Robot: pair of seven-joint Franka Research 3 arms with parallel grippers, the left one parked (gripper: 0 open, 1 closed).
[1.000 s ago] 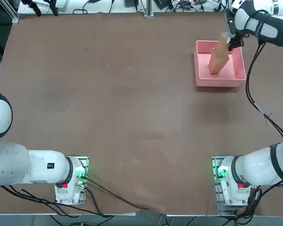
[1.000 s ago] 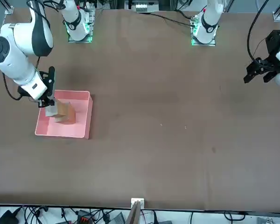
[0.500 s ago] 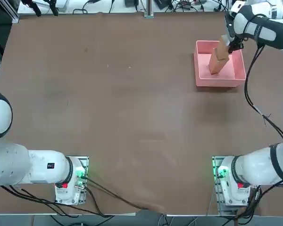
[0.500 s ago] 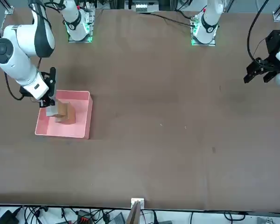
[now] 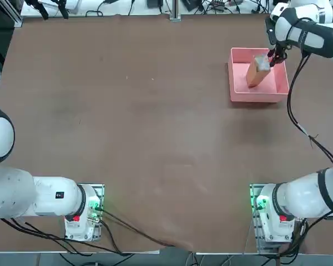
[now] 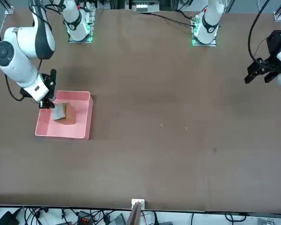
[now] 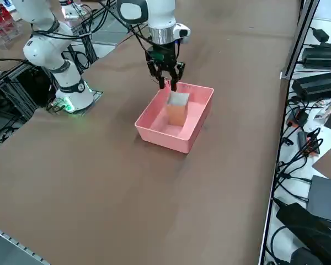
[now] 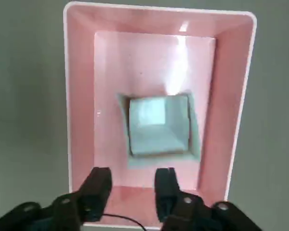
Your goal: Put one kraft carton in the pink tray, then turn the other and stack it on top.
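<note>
I'm seeing the cartons [image 5: 257, 72] standing stacked inside the pink tray [image 5: 237, 94], which is sitting at the far right of the surface [image 5: 155, 138]. My end effector [image 8: 132, 186] is hovering just above the stack, fingers [image 8: 98, 185] parted and holding nothing.

Brown table [image 5: 155, 122] sits bare across its middle. Cables [image 7: 298, 160] tangle beside black boxes [image 7: 323, 83] off its edge.

Open table [image 5: 155, 122] around walled pink tray [image 5: 233, 72]
</note>
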